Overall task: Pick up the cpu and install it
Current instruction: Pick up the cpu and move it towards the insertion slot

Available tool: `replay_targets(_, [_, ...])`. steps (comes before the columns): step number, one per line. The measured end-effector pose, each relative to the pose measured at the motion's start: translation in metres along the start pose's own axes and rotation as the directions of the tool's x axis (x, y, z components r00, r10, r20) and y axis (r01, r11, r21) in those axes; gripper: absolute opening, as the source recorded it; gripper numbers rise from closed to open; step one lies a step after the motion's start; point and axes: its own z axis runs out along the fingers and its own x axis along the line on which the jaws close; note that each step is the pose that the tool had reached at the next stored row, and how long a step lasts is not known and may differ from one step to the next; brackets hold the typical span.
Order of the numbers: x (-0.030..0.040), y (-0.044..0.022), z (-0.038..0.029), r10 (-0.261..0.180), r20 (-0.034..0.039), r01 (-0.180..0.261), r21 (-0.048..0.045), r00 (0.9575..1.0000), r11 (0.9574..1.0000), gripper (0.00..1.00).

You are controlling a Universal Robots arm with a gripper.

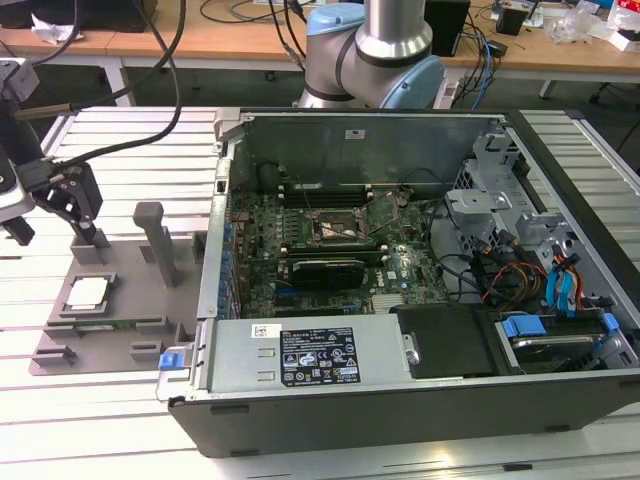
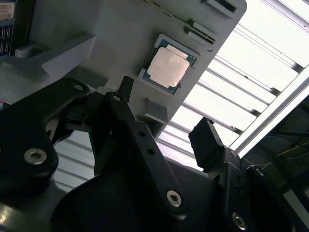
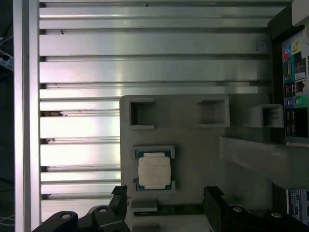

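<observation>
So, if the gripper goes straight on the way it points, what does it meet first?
Likely the grey tray, just beside the cpu. The open gripper points down at it; depth is unclear, so the cpu itself is possible.

I see a pale silver cpu (image 3: 154, 172) with a green rim, a plain grey tray (image 3: 193, 135), a black gripper (image 3: 166, 198), a silver ribbed table (image 3: 145, 70) and a green board (image 1: 400, 262).

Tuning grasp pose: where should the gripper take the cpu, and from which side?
From straight above, pinching two opposite edges. The cpu lies flat, metal top up, recessed in the grey holder, so only its thin edges offer purchase; the holder's rim likely blocks sideways approach.
</observation>
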Motion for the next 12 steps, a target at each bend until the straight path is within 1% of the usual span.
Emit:
replay_targets(6, [0.0002, -0.0001, 0.0057, 0.000, 0.0000, 0.000, 0.0001, 1.0000, 1.0000, 0.74])
replay_targets(8, [0.0002, -0.0002, 0.0091, 0.000, -0.0001, 0.000, 0.0001, 1.0000, 1.0000, 0.74])
replay_targets(12, [0.0004, -0.0002, 0.0126, 0.000, -0.0001, 0.000, 0.0001, 1.0000, 1.0000, 0.74])
